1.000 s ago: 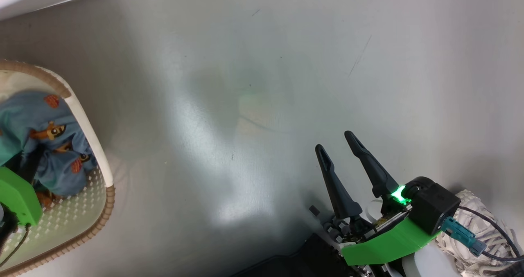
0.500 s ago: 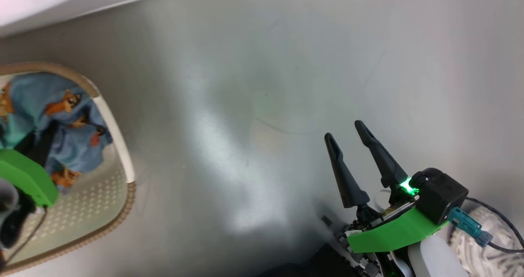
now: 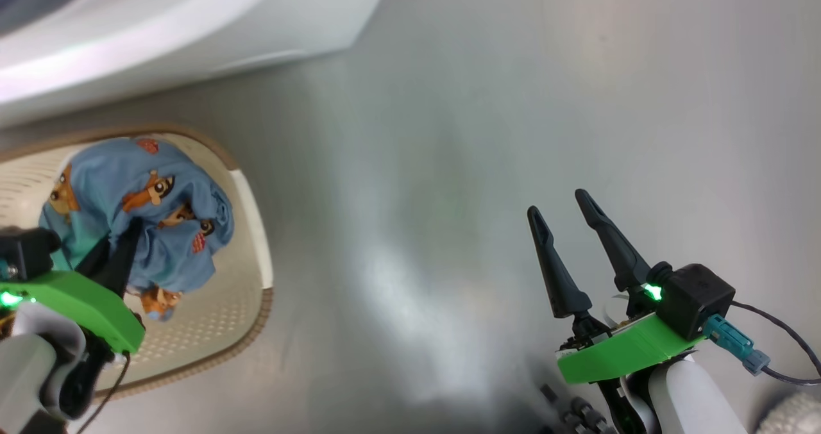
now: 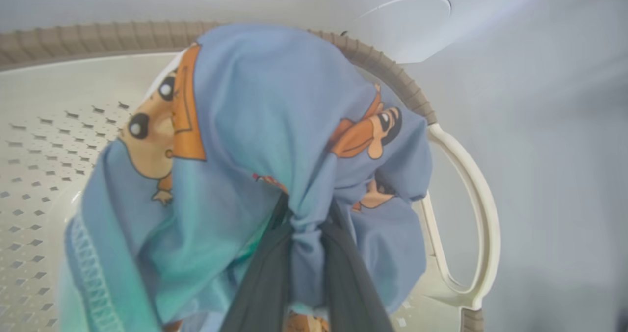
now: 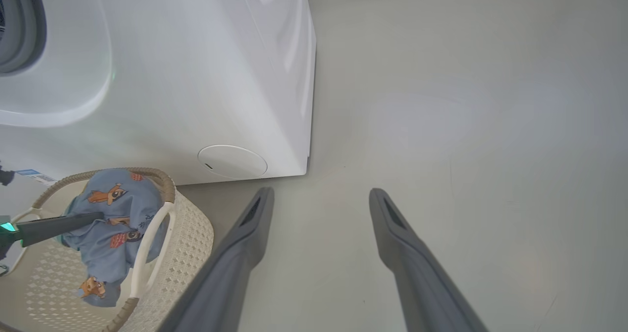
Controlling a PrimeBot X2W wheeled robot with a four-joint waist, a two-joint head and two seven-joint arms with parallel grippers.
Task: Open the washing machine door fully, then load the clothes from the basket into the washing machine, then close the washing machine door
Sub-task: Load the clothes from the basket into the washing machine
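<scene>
The right gripper (image 5: 319,194) was held open over the grey floor (image 5: 466,101), well apart from the work. The left gripper (image 4: 306,214) was closed on a gathered fold of the blue cartoon-print garment (image 4: 255,126), which was draped over and beyond the fingertips, inside the cream basket (image 4: 475,185). A straight upward lift was judged best, until the hanging tail cleared the woven rim (image 4: 387,69), and only then a swing to the washing machine (image 5: 196,77) beyond. The bundle's long axis was judged to run across the fingers, its tail pointing down toward the perforated basket floor.
</scene>
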